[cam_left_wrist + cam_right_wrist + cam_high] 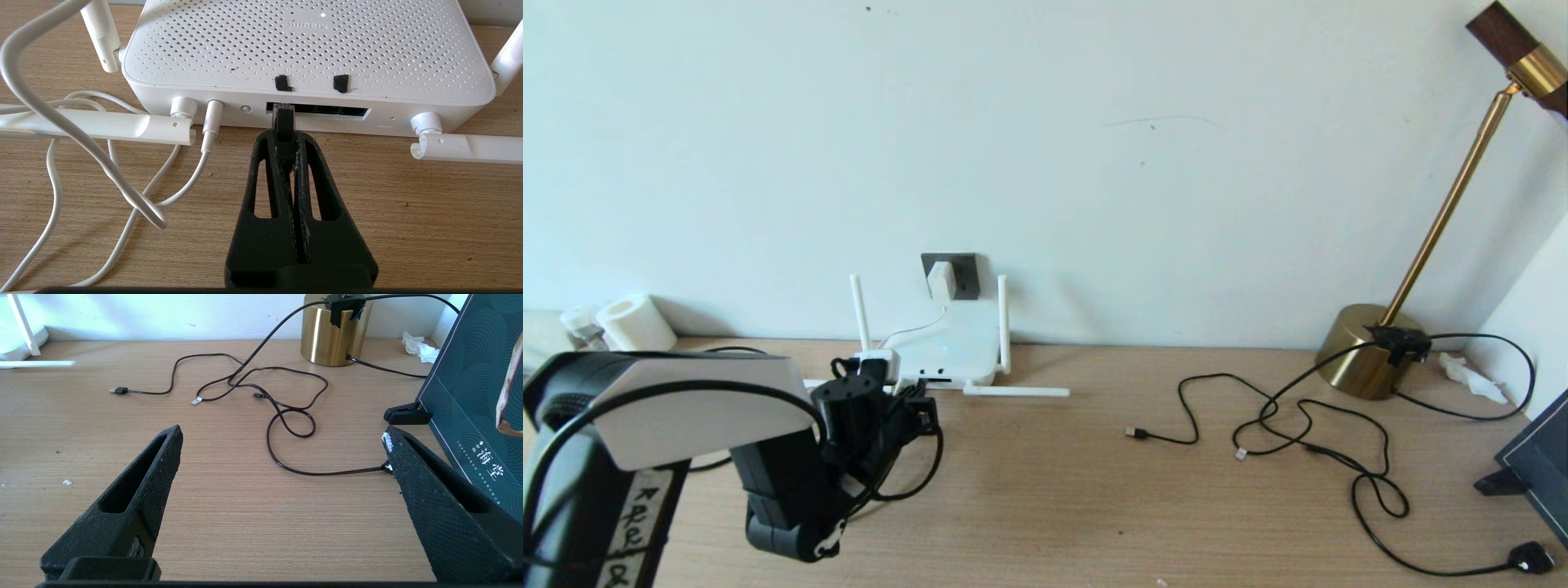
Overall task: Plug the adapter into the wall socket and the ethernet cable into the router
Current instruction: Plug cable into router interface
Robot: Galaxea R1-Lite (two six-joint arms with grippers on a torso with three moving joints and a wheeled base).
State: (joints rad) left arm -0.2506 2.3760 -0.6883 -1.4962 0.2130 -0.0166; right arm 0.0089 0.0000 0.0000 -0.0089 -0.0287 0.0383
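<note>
Ethernet cable (283, 122) pinched in closed left hand (284, 141), plug at router (306, 49) port; right hand (282, 441) wide open, empty.

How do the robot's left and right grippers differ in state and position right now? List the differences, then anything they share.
The left gripper is shut on the ethernet cable, while the right gripper is open and holds nothing. The left gripper sits at the router, its plug at the dark port slot; the right gripper hangs over bare table, away from the router. Both have black, textured fingers.
</note>
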